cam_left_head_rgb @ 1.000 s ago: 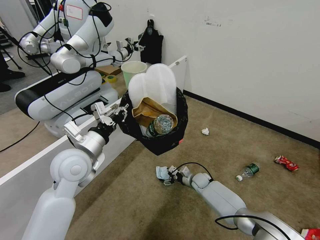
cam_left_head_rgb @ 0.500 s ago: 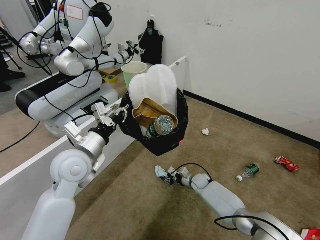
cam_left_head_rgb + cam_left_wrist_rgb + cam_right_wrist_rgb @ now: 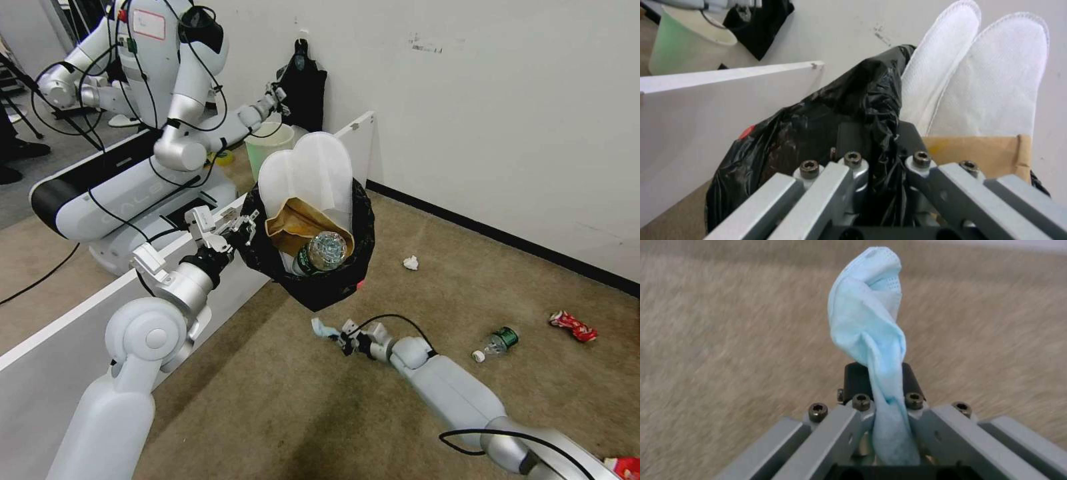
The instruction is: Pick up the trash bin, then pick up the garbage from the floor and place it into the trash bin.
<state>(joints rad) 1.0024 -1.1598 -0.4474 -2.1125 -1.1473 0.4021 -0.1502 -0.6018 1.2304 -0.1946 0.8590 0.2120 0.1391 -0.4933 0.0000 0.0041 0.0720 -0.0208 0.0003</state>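
Head view: the left gripper sits at about 9 o'clock from the trash bin, its fingers pinched on the bin's bag-covered rim and holding the bin up off the floor. A spot of the bin's red wall shows through the black bag at its lower right. Inside the bin stand two flat white slippers, rising well above the rim at 12 o'clock, with a brown paper bag leaning in front of them and a clear bottle with a green label at the front.

At 6 o'clock from the bin, low over the carpet, the right gripper has its fingers closed on a pale blue mask. In the right wrist view the mask is squeezed between the fingertips and twists away from them, clear of the carpet behind it. In the left wrist view the black bag is bunched between the left fingers, with the slippers and the paper bag just beyond.

On the floor, a white paper wad lies at 3 o'clock from the bin. Farther out at about 4 o'clock lies a second green-labelled bottle, with its white cap still on its neck. A crushed red can lies beyond that bottle, well apart from the bin.
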